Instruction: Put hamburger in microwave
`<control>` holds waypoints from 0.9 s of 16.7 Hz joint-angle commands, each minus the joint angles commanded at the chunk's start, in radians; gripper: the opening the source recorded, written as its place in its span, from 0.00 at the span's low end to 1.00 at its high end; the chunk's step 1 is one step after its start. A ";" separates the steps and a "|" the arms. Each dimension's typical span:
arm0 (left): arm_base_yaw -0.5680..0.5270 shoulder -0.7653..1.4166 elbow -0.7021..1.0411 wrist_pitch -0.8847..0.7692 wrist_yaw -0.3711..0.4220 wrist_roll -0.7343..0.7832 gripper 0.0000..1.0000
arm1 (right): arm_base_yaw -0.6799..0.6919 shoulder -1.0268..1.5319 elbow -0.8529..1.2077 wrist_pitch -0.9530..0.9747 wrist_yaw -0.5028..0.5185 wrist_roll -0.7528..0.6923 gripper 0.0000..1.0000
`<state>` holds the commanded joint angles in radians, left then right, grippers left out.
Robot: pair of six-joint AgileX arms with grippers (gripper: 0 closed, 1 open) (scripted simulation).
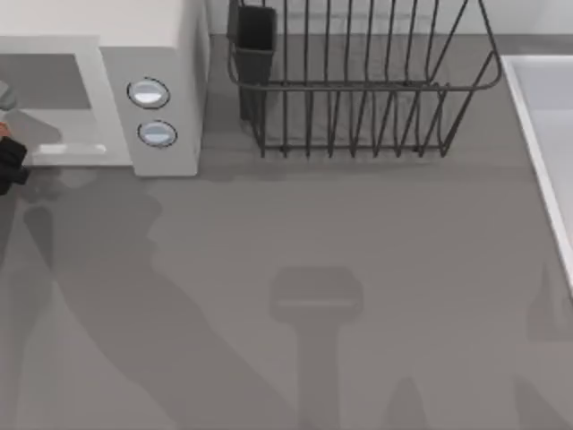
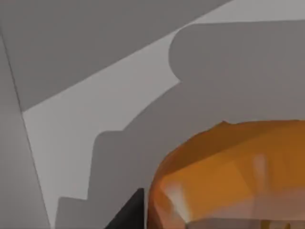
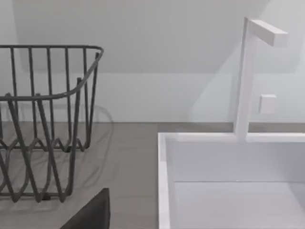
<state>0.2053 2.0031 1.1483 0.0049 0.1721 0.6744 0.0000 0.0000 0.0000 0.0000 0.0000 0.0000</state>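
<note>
Fingers, left: black left gripper (image 1: 9,166) sits at the top view's far left edge, just at the microwave's mouth. One dark finger (image 2: 127,213) lies right against the bun, so I judge it clenched on the hamburger; the grip itself is mostly cropped.
Fingers, right: right gripper (image 3: 90,214) is a dark wedge at the frame's bottom; whether it is released or clenched I cannot tell. Arm looks parked, facing the rack and sink.
Hamburger: orange-yellow bun (image 2: 228,176) close under the left wrist camera, with a sliver of orange (image 1: 4,131) at the top view's left edge, at the front of the opening. Judged carried, not set down.
Cavity floor: grey surfaces and a lighter band behind the bun in the left wrist view; looks like the inside of the microwave, so the bun is probably at or just past the threshold.
Microwave: white box (image 1: 175,54), top left, knobs (image 1: 149,93) on its right panel; cavity faces the left arm, hence the left-side reach.
Dish rack: dark wire rack (image 1: 358,90), behind centre, well apart from the job.
Sink: white basin (image 3: 228,191) with faucet (image 3: 248,71), right side, unused.
Stage: judged late; next is lowering and letting go inside.
</note>
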 joint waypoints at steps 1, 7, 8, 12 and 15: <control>-0.002 0.018 -0.033 0.117 0.010 -0.070 0.00 | 0.000 0.000 0.000 0.000 0.000 0.000 1.00; -0.012 0.075 -0.244 0.682 0.042 -0.431 0.00 | 0.000 0.000 0.000 0.000 0.000 0.000 1.00; -0.012 0.075 -0.271 0.743 0.044 -0.475 0.00 | 0.000 0.000 0.000 0.000 0.000 0.000 1.00; -0.013 0.065 -0.334 0.884 0.045 -0.578 0.00 | 0.000 0.000 0.000 0.000 0.000 0.000 1.00; -0.013 0.064 -0.338 0.892 0.045 -0.585 0.00 | 0.000 0.000 0.000 0.000 0.000 0.000 1.00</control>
<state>0.1922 2.0668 0.8100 0.8972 0.2174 0.0897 0.0000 0.0000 0.0000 0.0000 0.0000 0.0000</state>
